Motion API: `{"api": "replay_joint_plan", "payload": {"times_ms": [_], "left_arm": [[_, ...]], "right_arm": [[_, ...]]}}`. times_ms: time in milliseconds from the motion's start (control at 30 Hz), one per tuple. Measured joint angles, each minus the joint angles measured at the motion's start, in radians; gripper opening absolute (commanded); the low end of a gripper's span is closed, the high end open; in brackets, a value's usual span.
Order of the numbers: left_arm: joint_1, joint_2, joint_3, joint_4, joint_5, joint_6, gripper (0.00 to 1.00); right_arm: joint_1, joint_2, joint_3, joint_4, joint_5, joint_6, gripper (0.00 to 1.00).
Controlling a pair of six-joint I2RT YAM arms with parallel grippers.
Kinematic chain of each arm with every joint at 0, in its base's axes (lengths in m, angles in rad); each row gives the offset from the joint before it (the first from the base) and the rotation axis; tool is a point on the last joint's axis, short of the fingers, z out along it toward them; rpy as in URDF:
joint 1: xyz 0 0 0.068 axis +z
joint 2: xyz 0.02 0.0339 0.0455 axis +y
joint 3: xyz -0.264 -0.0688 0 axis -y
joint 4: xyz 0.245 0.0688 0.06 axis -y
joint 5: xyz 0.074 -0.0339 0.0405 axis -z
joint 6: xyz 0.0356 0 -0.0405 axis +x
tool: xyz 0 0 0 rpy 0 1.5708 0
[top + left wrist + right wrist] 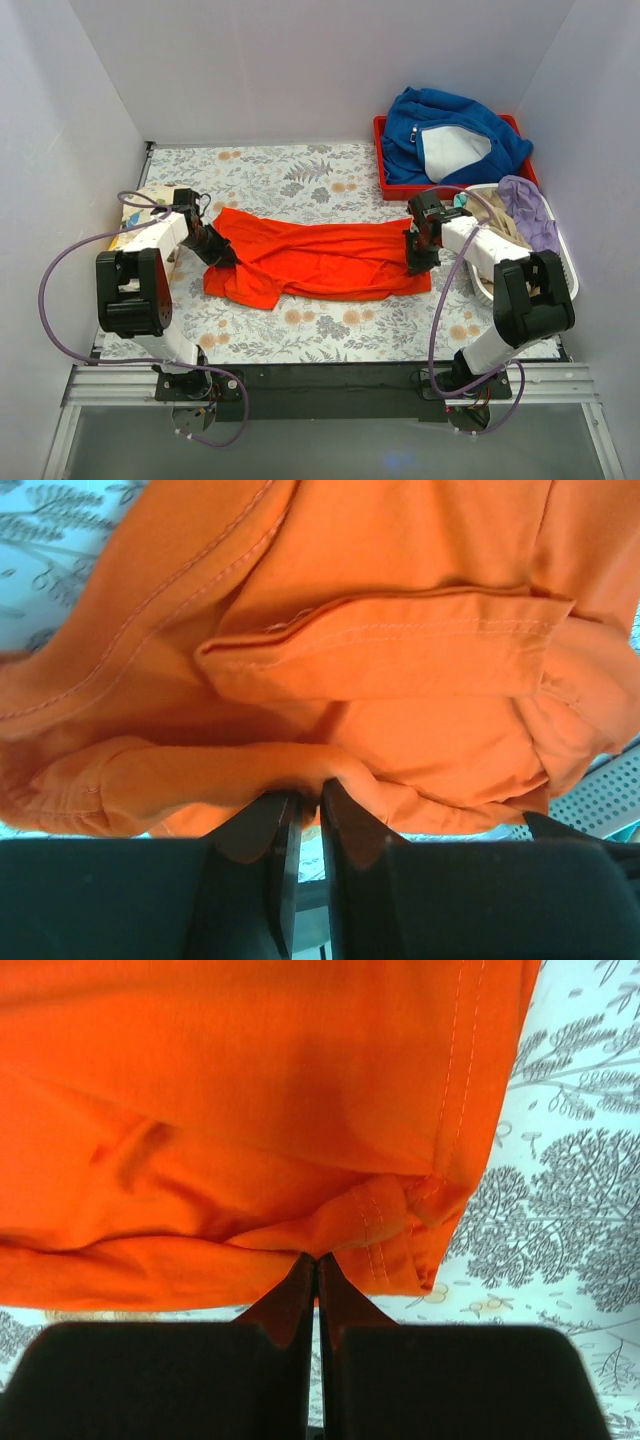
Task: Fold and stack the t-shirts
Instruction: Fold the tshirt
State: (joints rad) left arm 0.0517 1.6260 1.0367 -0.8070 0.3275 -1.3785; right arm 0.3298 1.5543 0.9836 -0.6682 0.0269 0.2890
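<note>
Orange-red cloth stretches between two robot arms on a table seen from the overhead camera. The orange-red t-shirt (pixel 320 260) lies crumpled lengthwise across the middle of the floral tablecloth (pixel 300 170). The left gripper (pixel 222 255) meets its left end and the right gripper (pixel 415 262) its right end. At the far right corner, a blue garment (pixel 450 130) with white lining fills a red tray (pixel 383 160). Just in front of it, a white basket (pixel 568 262) holds a purple cloth (pixel 530 210) and sits beside the right arm.

Seen from the left wrist, the orange-red t-shirt (pixel 400 660) fills nearly the whole view, with a stitched hem folded over itself near the centre. The left gripper (pixel 308 798) has its dark fingers (pixel 275 825) drawn almost together, pinching a rounded bunch of the fabric at their tips. A patch of the floral tablecloth (pixel 50 520) shows at the upper left.

Seen from the right wrist, the orange-red t-shirt (pixel 250 1090) covers the top and left of the view, its double-stitched edge running down the right side to a corner. The right gripper (pixel 317 1260) has its fingers (pixel 285 1305) pressed together, clamped on the bottom hem just beside that corner. The floral tablecloth (pixel 570 1180) lies bare to the right of the shirt.
</note>
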Motion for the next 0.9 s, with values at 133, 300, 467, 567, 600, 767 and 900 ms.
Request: {"api": "replay_joint_plan", "payload": {"times_ms": [133,300,467,567,600,767,900], "left_arm": [[0.005,0.042,0.016,0.02,0.026,0.019,0.2],[0.026,0.072,0.046,0.031,0.03,0.045,0.2],[0.064,0.109,0.109,0.035,0.031,0.074,0.2],[0.085,0.139,0.155,0.037,0.036,0.09,0.2],[0.091,0.15,0.172,0.04,0.043,0.096,0.2],[0.099,0.184,0.212,0.068,0.121,0.128,0.31],[0.079,0.148,0.188,0.076,0.138,0.149,0.52]], "right_arm": [[-0.005,0.033,0.013,0.024,0.032,-0.011,0.01],[-0.023,0.045,0.028,0.043,0.096,-0.029,0.01],[-0.054,0.06,0.069,0.04,0.113,-0.049,0.01],[-0.063,0.06,0.085,0.024,0.101,-0.061,0.01],[-0.064,0.057,0.085,0.019,0.096,-0.062,0.01],[-0.066,0.038,0.085,-0.013,0.062,-0.076,0.12],[-0.066,0.022,0.085,-0.014,0.037,-0.082,0.49]]}}
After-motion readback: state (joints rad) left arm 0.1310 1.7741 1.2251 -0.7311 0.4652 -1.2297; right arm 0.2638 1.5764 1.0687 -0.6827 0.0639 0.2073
